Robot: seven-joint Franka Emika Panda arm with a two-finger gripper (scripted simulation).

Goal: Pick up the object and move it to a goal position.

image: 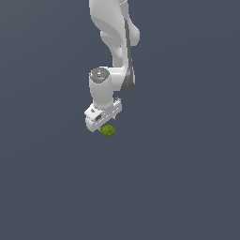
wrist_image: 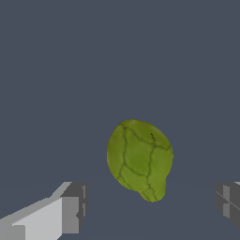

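gripper [wrist_image: 150, 206] spread wide, fingers clear of object [wrist_image: 139, 159] between them

White Franka arm [image: 115, 33] comes down from top of my exterior view, wrist bent, grey-capped joint [image: 99, 75] facing camera. White blocky gripper [image: 104, 127] points down, tilted slightly toward exterior view's left. In my wrist view I see two grey fingers [wrist_image: 75, 206] set wide apart, gap between them open, pads touching nothing. I cannot tell gripper's height above surface.

The object [image: 108, 131], an olive-green lumpy ball with darker veins, seemingly rests untouched.
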